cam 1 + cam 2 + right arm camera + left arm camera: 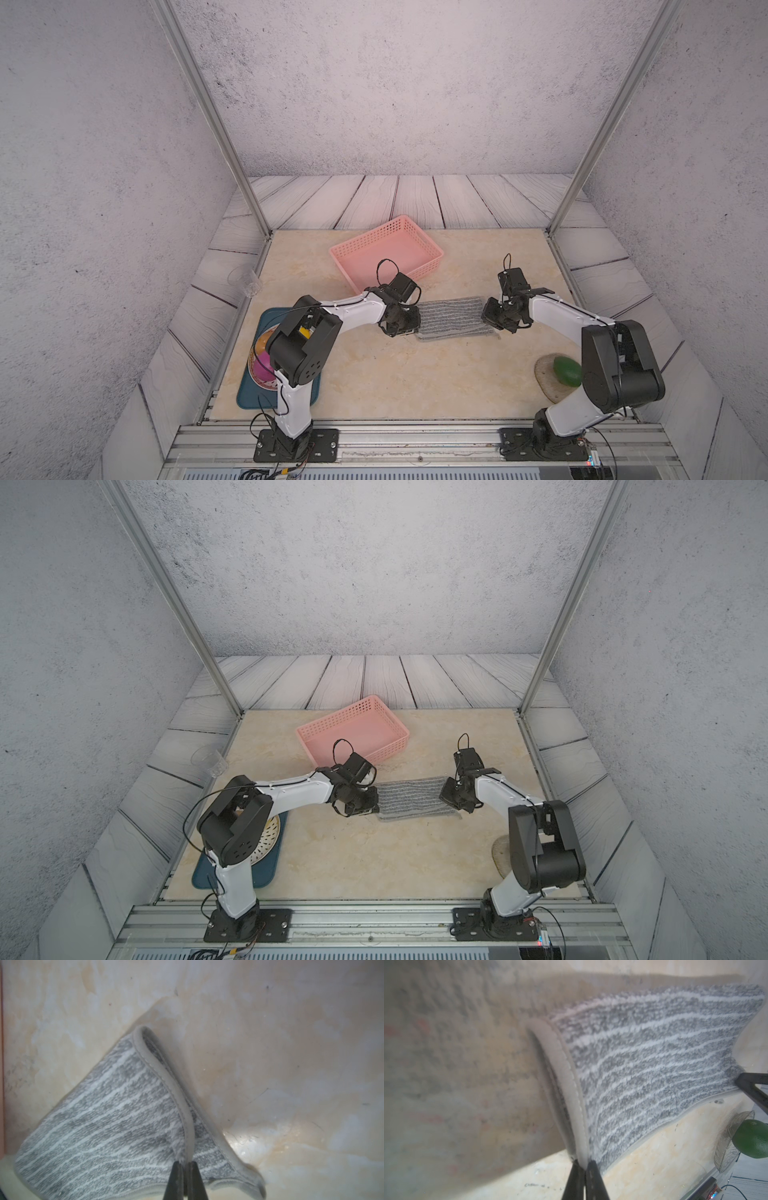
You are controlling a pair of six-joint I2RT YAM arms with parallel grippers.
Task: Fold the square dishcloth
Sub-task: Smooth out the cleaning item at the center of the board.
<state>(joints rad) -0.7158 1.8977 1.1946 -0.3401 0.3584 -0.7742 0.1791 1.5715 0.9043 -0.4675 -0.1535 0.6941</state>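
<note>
The square dishcloth [453,318] [411,798], grey with thin white stripes, lies doubled over as a strip on the marble table between the two arms in both top views. My left gripper [409,328] [584,1164] is shut on the grey hem at the cloth's left end, where the upper layer arches over the lower one. My right gripper [496,322] [185,1162] is shut on the hem of the upper layer at the right end. In the right wrist view the dishcloth [108,1122] shows its lower layer sticking out beyond the pinched edge.
A pink basket [386,253] [353,733] stands just behind the cloth. A blue tray [249,390] with a plate lies at the front left under my left arm. A green fruit [567,371] [751,1138] sits on a clear dish at the front right. A clear cup [249,280] stands at the table's left edge.
</note>
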